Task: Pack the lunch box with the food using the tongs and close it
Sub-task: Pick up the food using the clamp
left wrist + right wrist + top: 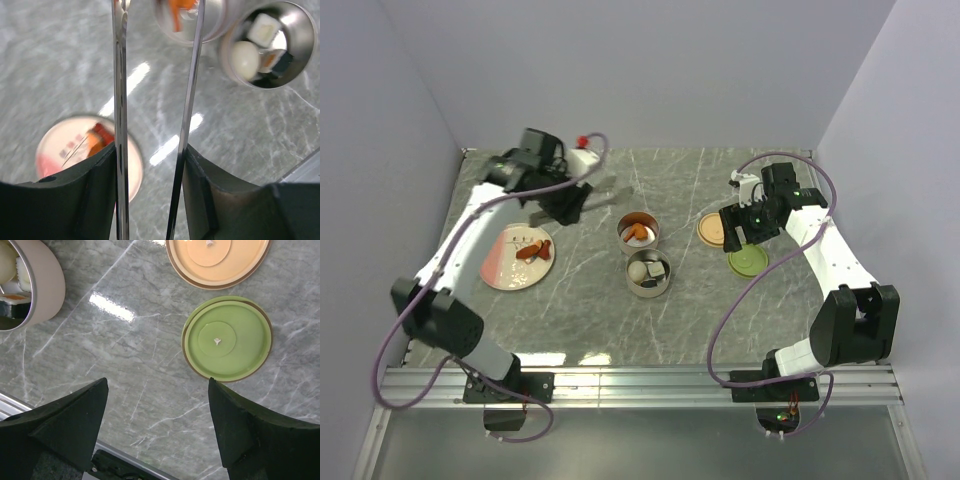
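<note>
While clamping the tongs [120,75] in the left pincer [150,155], letting them splay by the far tin [215,20], likely dropping food; leaving orange chunks [533,250] on the pink plate [505,272]. Hovering right pincer [157,410], fingers apart, over the green lid [227,337] on the bench, ready for closing.

Overhead, downward wrist close-ups; lunch box [649,293] shared

No legible txt, labels, brand names or nos. in any view. Only candidate: pink plate [60,137] has faint grey print near its middle, seen from left wrist cam, too blurred to read. From the top cam the print is too small to make out.
</note>
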Controlling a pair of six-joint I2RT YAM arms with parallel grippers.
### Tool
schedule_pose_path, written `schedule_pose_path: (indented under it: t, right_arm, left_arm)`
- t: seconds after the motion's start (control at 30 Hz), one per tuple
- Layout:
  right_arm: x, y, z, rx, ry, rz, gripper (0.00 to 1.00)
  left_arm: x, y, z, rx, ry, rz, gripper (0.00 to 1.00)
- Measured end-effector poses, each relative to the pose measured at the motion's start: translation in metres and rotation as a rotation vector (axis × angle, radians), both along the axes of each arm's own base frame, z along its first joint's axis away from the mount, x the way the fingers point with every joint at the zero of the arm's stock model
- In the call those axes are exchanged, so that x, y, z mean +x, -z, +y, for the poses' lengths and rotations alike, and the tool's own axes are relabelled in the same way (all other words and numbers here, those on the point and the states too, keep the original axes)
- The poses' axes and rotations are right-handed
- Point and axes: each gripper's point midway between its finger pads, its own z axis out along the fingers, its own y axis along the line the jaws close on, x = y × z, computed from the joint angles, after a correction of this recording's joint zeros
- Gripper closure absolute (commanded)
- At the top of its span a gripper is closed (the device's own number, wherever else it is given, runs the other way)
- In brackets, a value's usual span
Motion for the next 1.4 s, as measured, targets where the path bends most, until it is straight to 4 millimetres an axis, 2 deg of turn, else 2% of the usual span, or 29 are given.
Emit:
schedule_pose_path:
  t: [0.1,0.17,0.23,0.3,0.57,0.73,0.97,1.23,1.4]
  right_arm:
    - [0.000,0.000,0.001,0.006,-0.002,0.001,0.08]
    - [0.000,0.000,0.002,0.009,-0.004,0.000,0.05]
    - [0.000,-0.001,0.003,0.014,-0.006,0.001,0.01]
    - [0.000,-0.001,0.003,0.017,-0.007,0.000,0.00]
    - [0.001,-0.003,0.010,0.036,-0.011,-0.005,0.00]
    - [0.000,-0.004,0.015,0.040,-0.019,-0.005,0.00]
    - [0.000,-0.004,0.015,0.039,-0.020,-0.005,0.00]
    - [0.000,-0.004,0.014,0.036,-0.018,-0.005,0.00]
    - [0.000,-0.004,0.013,0.033,-0.017,-0.005,0.00]
  left_arm:
    - [0.001,-0.021,0.044,-0.024,-0.099,-0.050,0.46]
    - [-0.001,-0.022,0.078,-0.009,-0.166,-0.065,0.46]
    - [-0.011,-0.013,0.110,0.022,-0.218,-0.045,0.46]
    - [-0.025,0.000,0.132,0.059,-0.232,-0.007,0.45]
    - [-0.070,0.055,0.203,0.193,-0.255,0.137,0.48]
    - [-0.088,0.078,0.216,0.261,-0.204,0.184,0.48]
    - [-0.078,0.079,0.230,0.323,-0.187,0.142,0.48]
    - [-0.068,0.087,0.236,0.346,-0.174,0.142,0.49]
    - [-0.073,0.097,0.237,0.357,-0.167,0.161,0.51]
